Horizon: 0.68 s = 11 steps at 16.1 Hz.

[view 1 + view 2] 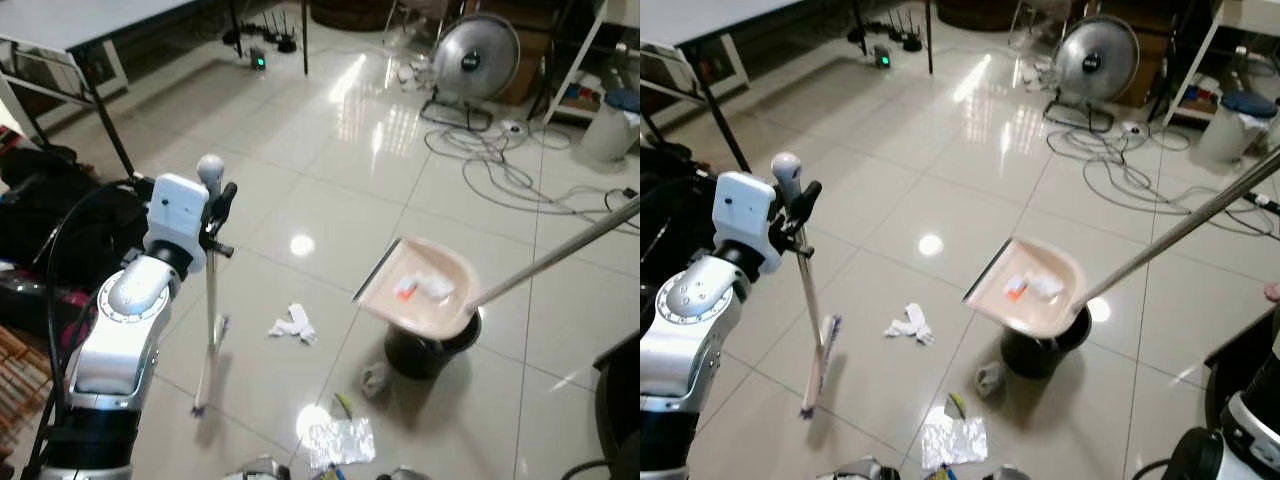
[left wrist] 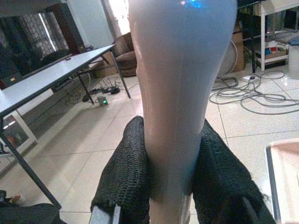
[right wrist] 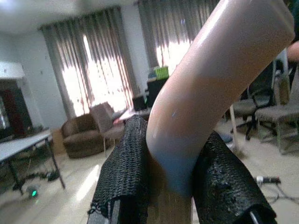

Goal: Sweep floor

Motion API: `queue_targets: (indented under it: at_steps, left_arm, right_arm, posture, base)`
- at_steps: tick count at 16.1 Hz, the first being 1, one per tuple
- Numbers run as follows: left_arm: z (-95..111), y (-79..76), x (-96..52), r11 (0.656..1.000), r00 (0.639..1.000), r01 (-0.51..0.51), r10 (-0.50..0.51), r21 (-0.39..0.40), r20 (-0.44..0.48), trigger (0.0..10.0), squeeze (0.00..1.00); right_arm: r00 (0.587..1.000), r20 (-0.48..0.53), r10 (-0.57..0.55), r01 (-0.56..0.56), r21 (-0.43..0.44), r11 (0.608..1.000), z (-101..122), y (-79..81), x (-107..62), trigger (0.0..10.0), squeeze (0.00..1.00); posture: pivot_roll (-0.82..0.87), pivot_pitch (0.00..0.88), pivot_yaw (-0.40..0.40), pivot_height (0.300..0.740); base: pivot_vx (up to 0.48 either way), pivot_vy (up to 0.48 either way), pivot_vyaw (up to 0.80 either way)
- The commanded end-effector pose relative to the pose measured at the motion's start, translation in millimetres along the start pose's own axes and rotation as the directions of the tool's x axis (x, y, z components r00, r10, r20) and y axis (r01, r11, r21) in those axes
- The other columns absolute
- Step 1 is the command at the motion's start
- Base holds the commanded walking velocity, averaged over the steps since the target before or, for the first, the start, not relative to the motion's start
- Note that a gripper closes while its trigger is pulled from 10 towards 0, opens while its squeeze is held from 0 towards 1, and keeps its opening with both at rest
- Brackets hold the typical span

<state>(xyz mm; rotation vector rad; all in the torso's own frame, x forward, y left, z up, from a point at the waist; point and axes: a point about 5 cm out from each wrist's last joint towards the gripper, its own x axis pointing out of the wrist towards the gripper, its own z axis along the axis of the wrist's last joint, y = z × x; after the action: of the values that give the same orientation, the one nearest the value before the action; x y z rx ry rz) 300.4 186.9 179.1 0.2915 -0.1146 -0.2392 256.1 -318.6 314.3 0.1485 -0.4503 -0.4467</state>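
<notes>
right gripper [image 3: 170, 186], jaws clamped on dustpan [image 1: 420, 288] handle, should tip slowly over bin [image 1: 432, 350]; left gripper [image 2: 170, 177] grips broom [image 1: 212, 300].

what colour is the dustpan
Pale pink. The dustpan shows best in the left eye view, held above the black bin.

Bright window glare streaks the glossy floor [image 1: 380, 120]; wrist views blur close up.
</notes>
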Motion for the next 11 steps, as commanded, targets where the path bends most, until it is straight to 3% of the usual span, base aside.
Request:
queue_targets:
  at_steps: [1, 7, 11]
  left_arm:
    - [9, 1.4, -1.5, 1.000, 0.999, 0.005, -0.006, 0.027, 0.032, 10.0, 0.00]
    - [6, -4.5, -3.1, 1.000, 0.999, 0.016, -0.016, -0.001, 0.028, 10.0, 0.00]
    - [9, -12.3, 0.5, 0.999, 0.999, 0.035, -0.035, 0.003, 0.040, 10.0, 0.00]
  right_arm:
    - [0.996, 0.087, -0.007, 0.011, -0.036, 0.999, 13, -3.3, 1.1, 10.0, 0.00]
    - [0.994, 0.103, 0.038, -0.031, -0.075, 0.997, 1, 6.2, 1.3, 10.0, 0.00]
    - [0.995, 0.100, 0.016, -0.013, -0.030, 0.999, -5, 7.6, -4.3, 10.0, 0.00]
  posture:
    - [0.01, 0.091, 0.004, 0.740]
    - [0.00, 0.082, 0.009, 0.740]
    - [0.00, 0.074, 0.020, 0.740]
  base:
    - [0.000, 0.000, 0.00]
    - [0.000, 0.000, 0.00]
    - [0.000, -0.060, 0.00]
